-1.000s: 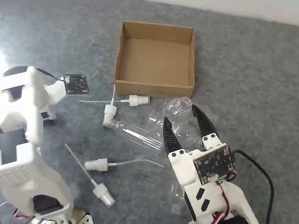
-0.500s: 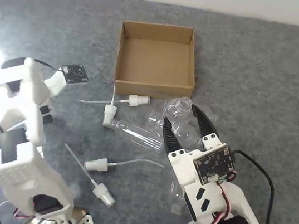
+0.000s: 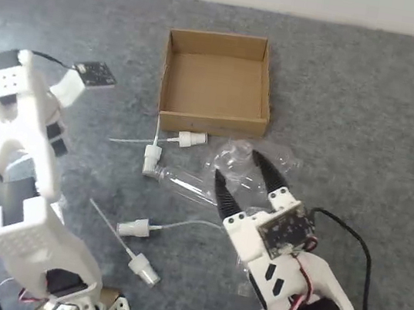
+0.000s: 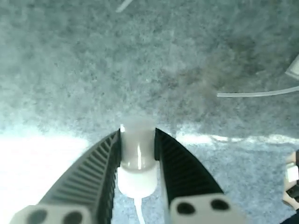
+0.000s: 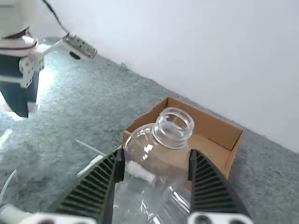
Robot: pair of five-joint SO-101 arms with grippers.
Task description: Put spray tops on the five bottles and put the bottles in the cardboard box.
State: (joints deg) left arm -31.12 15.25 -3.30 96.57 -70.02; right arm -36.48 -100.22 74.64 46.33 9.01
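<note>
While the bottle (image 5: 161, 140) sits clamped in the right gripper (image 5: 156, 158), neck open, near the box (image 5: 219, 130), the left gripper (image 4: 138, 135) pinches a spray top (image 4: 137, 161) well apart. I'd line its tube up over that neck first, then seat it squarely.
</note>
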